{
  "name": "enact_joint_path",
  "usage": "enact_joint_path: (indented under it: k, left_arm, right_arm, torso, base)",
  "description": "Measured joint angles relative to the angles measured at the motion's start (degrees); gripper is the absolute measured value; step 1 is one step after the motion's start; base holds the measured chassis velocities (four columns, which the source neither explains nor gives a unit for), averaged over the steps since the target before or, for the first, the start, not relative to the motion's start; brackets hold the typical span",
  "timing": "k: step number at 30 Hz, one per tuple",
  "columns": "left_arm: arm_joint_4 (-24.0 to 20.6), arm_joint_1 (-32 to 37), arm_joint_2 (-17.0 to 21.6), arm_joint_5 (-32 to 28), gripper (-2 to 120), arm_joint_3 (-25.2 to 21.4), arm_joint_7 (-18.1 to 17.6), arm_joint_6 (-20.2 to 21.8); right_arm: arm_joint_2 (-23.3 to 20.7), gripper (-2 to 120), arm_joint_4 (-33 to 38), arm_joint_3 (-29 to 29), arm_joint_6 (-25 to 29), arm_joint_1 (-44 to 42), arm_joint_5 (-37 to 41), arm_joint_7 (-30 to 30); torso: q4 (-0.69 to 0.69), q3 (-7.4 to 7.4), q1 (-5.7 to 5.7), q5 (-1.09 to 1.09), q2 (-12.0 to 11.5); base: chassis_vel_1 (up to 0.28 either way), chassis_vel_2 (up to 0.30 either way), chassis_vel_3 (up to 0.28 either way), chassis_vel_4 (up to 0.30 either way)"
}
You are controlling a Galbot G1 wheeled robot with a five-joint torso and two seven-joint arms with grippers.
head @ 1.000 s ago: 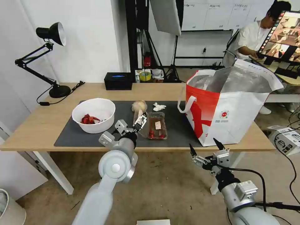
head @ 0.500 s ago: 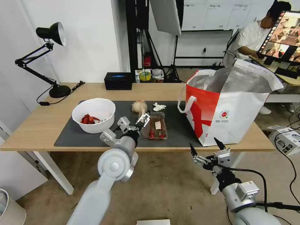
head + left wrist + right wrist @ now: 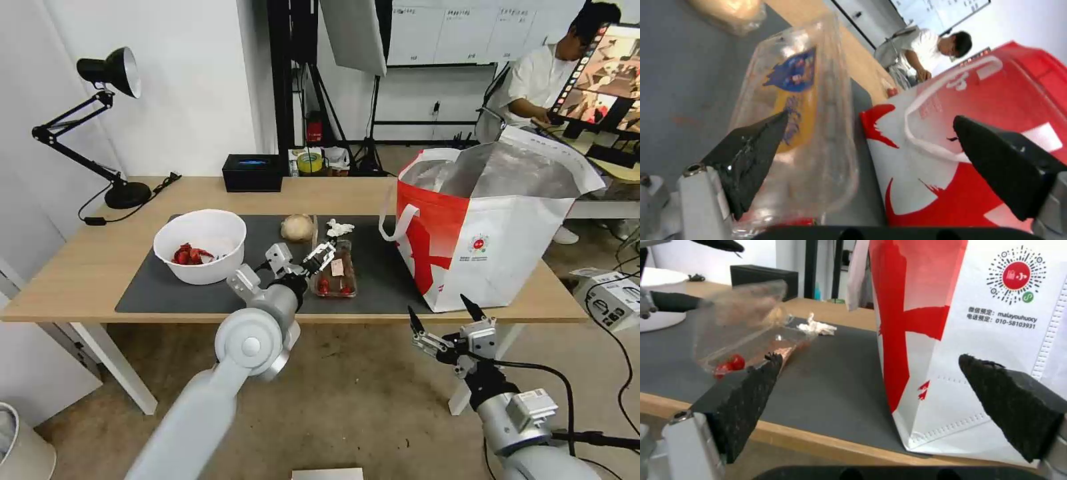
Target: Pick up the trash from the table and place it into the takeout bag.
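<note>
On the table (image 3: 87, 267), the dark mat carries a white bowl (image 3: 200, 245) with red scraps, a beige ball (image 3: 297, 227), a tissue wad (image 3: 339, 229) and a clear clamshell tray (image 3: 335, 269). My left gripper (image 3: 321, 255) hovers open at the tray's left edge. In the left wrist view, the left gripper (image 3: 871, 116) has one finger over the tray (image 3: 804, 110), and the takeout bag (image 3: 973, 100) lies beyond. The takeout bag (image 3: 493, 227) stands open at the table's right end. My right gripper (image 3: 438, 307) hangs open just in front of the table's front edge, facing the bag (image 3: 978, 323) and tray (image 3: 746, 326).
A black box (image 3: 252, 172) sits at the table's back edge. A black desk lamp (image 3: 110, 73) stands at the back left with its cable on the wood. A white bin (image 3: 20, 447) is on the floor at the lower left.
My left gripper has swung right, from in front of the beige ball to the clamshell tray's left edge. The ball now shows whole. The right gripper has barely moved.
</note>
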Motion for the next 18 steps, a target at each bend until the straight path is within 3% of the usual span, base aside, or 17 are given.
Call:
enact_joint_path:
  k: [11, 14, 15, 18]
  left_arm:
    - [2.26, -3.42, 3.46, 1.34, 100, 5.15, 2.41, 2.16]
    - [2.63, -4.25, 5.68, 6.98, 100, 6.66, 6.87, 2.73]
    - [2.63, -4.25, 5.68, 6.98, 100, 6.66, 6.87, 2.73]
    - [3.91, -5.42, 8.72, 17.63, 100, 7.98, 13.53, 2.68]
  right_arm:
    - [0.41, 100, -0.51, -0.02, 0.57, 0.06, 0.04, -0.03]
    - [0.58, 100, -0.70, -0.12, 0.63, 0.20, 0.05, -0.06]
    - [0.58, 100, -0.70, -0.12, 0.63, 0.20, 0.05, -0.06]
    - [0.79, 100, -1.04, -0.35, 0.76, 0.31, 0.05, -0.09]
  torso:
    - [0.00, 0.00, 0.00, 0.00, 0.00]
    - [0.00, 0.00, 0.00, -0.01, 0.00]
    - [0.00, 0.00, 0.00, -0.01, 0.00]
    - [0.00, 0.00, 0.00, -0.01, 0.00]
  base:
    - [0.000, 0.000, 0.000, 0.000]
    - [0.000, 0.000, 0.000, 0.000]
    - [0.000, 0.000, 0.000, 0.000]
    - [0.000, 0.000, 0.000, 0.000]
